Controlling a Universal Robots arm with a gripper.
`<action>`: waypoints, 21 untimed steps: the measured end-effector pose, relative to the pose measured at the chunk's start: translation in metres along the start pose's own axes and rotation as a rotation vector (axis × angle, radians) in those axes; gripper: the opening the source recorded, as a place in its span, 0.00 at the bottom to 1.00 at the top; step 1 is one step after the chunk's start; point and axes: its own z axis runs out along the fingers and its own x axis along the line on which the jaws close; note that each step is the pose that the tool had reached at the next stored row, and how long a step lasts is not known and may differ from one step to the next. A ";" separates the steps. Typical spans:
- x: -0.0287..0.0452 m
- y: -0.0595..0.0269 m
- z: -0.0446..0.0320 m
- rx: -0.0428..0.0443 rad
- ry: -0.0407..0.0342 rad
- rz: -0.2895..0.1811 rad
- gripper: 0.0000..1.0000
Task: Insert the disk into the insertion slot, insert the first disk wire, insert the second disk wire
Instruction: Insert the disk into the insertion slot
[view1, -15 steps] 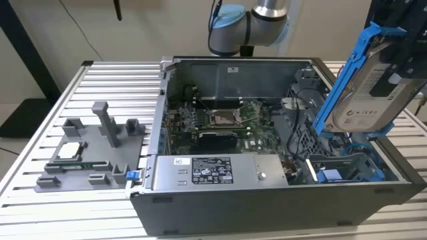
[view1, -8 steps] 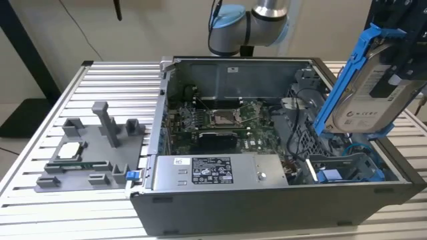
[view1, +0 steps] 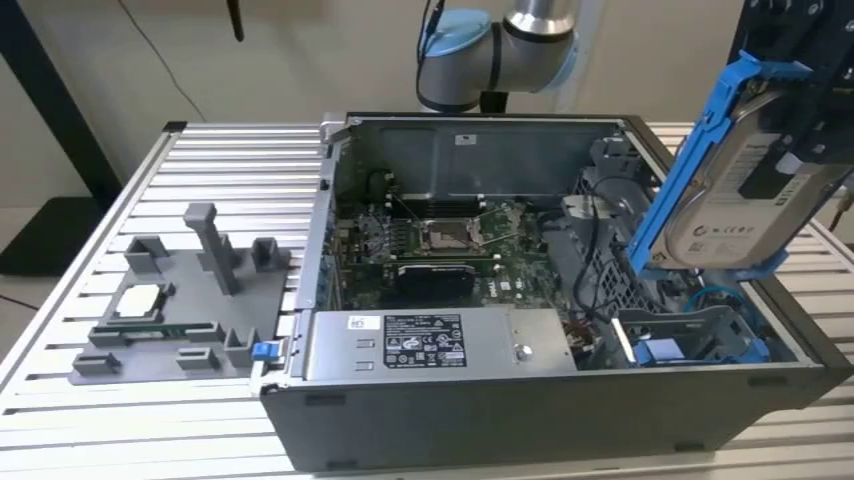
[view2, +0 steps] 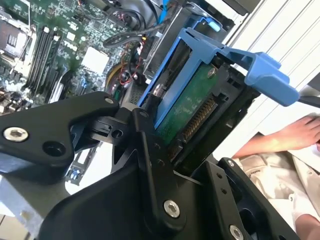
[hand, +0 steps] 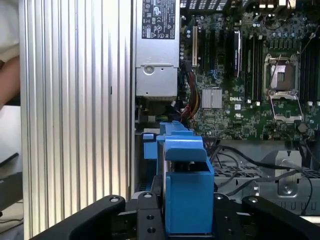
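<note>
Close at the wrist, the hand (hand: 186, 220) is closed tight on the disk (view1: 721, 210), holding it tilted on edge in its blue carrier. Beneath it, well apart, the grey insertion slot (view1: 694, 335) sits in the open computer case (view1: 534, 420), which rests on the ribbed bench (view1: 227, 150).

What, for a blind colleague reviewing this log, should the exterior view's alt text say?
The gripper holds the disk in its blue frame, tilted in the air above the open computer case and not yet in the insertion slot. The case lies on a slatted table, motherboard and power supply exposed, a grey fixture at the exterior view's left.
</note>
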 end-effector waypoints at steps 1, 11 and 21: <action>0.0001 -0.0001 0.0004 0.0005 0.0004 0.000 0.00; 0.0064 -0.0075 0.0069 0.0009 0.0005 0.003 0.00; 0.0079 -0.0159 0.0085 0.0009 0.0026 0.004 0.00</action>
